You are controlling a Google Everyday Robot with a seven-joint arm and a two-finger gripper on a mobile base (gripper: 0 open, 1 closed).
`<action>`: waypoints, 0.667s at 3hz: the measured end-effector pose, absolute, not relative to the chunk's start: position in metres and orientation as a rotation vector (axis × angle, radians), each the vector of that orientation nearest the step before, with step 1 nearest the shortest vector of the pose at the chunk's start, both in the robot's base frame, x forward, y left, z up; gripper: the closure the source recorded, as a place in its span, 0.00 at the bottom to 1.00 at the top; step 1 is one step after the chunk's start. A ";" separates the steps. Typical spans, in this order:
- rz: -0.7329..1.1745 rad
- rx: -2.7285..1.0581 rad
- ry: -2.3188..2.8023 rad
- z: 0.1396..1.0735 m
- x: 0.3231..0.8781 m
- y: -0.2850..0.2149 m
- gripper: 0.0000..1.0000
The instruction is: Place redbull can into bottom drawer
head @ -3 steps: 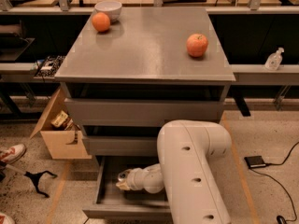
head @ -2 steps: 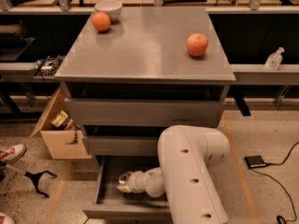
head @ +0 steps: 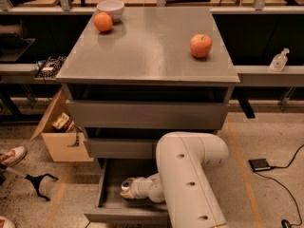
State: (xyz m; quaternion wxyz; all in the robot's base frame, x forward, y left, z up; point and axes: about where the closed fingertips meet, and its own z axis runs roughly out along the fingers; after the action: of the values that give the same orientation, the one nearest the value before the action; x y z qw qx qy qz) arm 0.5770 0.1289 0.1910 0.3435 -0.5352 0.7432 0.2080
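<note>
The bottom drawer (head: pixel 124 216) is pulled open at the foot of the grey cabinet. My white arm reaches down into it from the right. The gripper (head: pixel 129 189) is inside the drawer at its left middle, just above the drawer floor. It is shut on the redbull can (head: pixel 126 184). Only the can's silver top end shows; it is tilted, facing up and left. The arm's wrist hides the rest of the can. The two upper drawers (head: pixel 142 114) are closed.
Two orange fruits (head: pixel 103 22) (head: pixel 201 45) and a white bowl (head: pixel 110 8) sit on the cabinet top. An open cardboard box (head: pixel 59 139) stands left of the cabinet. A shoe (head: pixel 12 155), a black tool (head: pixel 37 180) and a black device with cable (head: pixel 260 164) lie on the floor.
The wrist and the can have sunk slightly lower into the bottom drawer. Nothing else has moved.
</note>
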 end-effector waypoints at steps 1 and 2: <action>0.542 -1.390 1.931 0.191 0.577 0.130 0.84; 0.545 -1.391 1.930 0.191 0.576 0.132 0.59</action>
State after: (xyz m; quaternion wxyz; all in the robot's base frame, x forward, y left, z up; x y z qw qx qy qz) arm 0.5763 0.1315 0.1909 0.3435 -0.5353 0.7426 0.2096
